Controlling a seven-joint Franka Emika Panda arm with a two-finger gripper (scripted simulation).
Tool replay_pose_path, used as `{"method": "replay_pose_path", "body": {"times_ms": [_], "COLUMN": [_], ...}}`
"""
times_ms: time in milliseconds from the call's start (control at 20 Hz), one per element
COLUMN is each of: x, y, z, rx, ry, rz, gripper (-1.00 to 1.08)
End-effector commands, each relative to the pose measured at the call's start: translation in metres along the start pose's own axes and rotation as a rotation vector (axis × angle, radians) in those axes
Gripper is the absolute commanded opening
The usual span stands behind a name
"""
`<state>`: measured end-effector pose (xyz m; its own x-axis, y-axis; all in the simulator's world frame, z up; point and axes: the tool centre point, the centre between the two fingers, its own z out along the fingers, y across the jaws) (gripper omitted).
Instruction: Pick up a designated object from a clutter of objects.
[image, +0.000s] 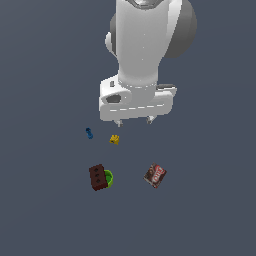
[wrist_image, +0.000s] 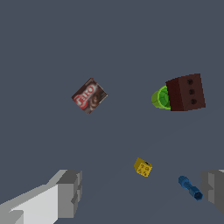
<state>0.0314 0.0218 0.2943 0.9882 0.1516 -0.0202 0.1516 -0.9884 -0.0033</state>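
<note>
Your arm (image: 145, 40) is glossy white, built of rounded, bulbous links with grey shading at the joints. It ends in a flat white hand block with a dark oval recess on one side, a faint dashed seam along its face, and two small grey fingertips under it. Your gripper (wrist_image: 142, 192) fingers (wrist_image: 70, 192) are blocky, white with grey stepped pads.

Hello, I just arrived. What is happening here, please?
A white robot arm hangs above a few small items on a dark floor. Its gripper is open and holds nothing. The target, a red-brown block with round holes, lies untouched beside a green cup. A printed packet lies apart on the exterior view's right. A yellow piece and a blue piece lie closer to the gripper. The pick has not started yet.
</note>
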Motion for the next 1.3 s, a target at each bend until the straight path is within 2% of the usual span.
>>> {"method": "replay_pose_path", "body": {"times_ms": [0, 650, 950, 1250], "x": [0.010, 0.070, 0.083, 0.088], "y": [0.011, 0.099, 0.131, 0.148], "z": [0.009, 0.092, 0.125, 0.144], "rx": [0.002, 0.004, -0.001, -0.004], "ry": [0.001, 0.015, 0.018, 0.020], "rz": [-0.013, -0.118, -0.155, -0.175], "gripper": [1.00, 1.00, 1.00, 1.00]}}
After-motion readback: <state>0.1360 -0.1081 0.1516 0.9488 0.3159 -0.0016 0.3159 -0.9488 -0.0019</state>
